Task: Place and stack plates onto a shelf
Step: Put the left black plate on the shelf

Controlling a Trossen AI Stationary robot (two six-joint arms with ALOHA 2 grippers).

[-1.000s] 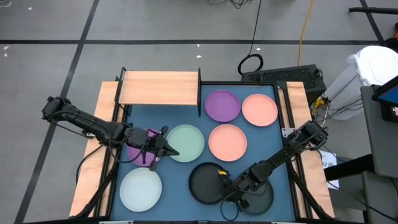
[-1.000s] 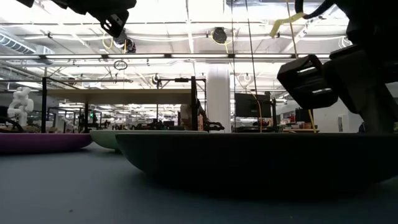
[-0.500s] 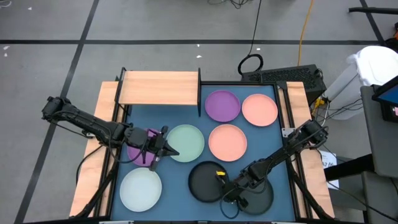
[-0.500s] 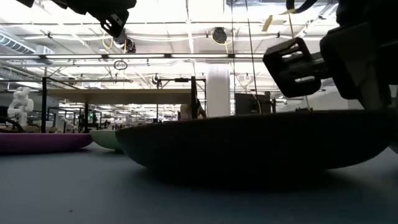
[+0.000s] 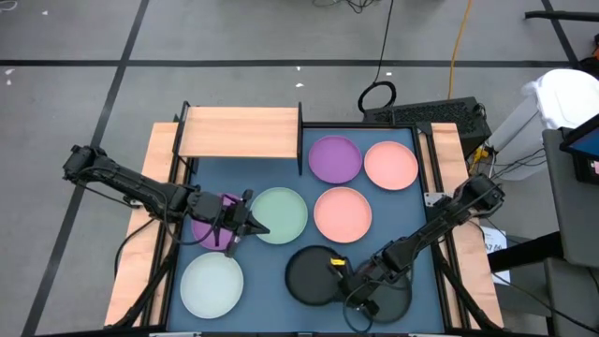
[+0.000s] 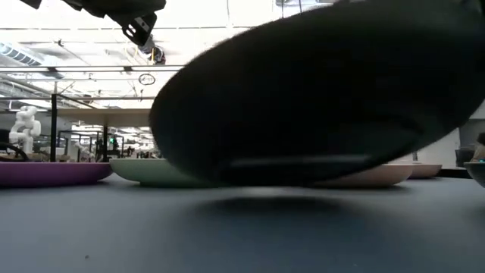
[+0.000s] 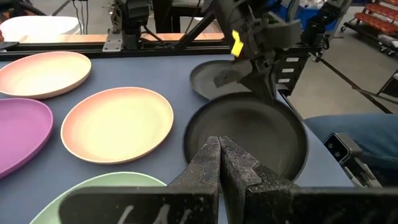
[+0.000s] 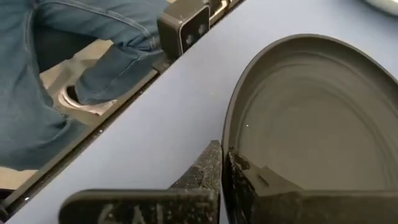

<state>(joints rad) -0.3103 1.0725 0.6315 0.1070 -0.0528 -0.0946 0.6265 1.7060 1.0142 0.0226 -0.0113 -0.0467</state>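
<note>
Foreground: pinching the rim of the lifted black plate [image 5: 307, 277] between the fingers [image 8: 205, 168] of the right gripper [image 5: 343, 271] at the table's near edge, holding it raised and tilted clear of the blue-grey tabletop [image 6: 227, 235]. Blocking most of the low view with its dark underside [image 6: 303, 83], cutting off part of the pale green plate [image 6: 144, 171] behind. Covering much of the second black plate [image 5: 398, 298] with the right arm, just beside the lifted one. Sitting apart at the near left corner, the whitish plate [image 5: 211, 285]. Hovering at mid-table with the left gripper [image 5: 251, 225], fingers [image 7: 208, 155] pressed together on nothing, between the pale green plate [image 5: 281, 214] and the near purple plate [image 5: 208, 223], hiding part of that purple one under the left arm. Lying beyond, one pink plate [image 5: 343, 212], then the far purple plate [image 5: 335, 158] and the other pink plate [image 5: 390, 165] side by side, each flat on the table. Standing at the far left corner, the shelf [image 5: 239, 132], light-wood board showing. Showing only in part past the table edge, a person's jeans leg [image 8: 62, 50].
</note>
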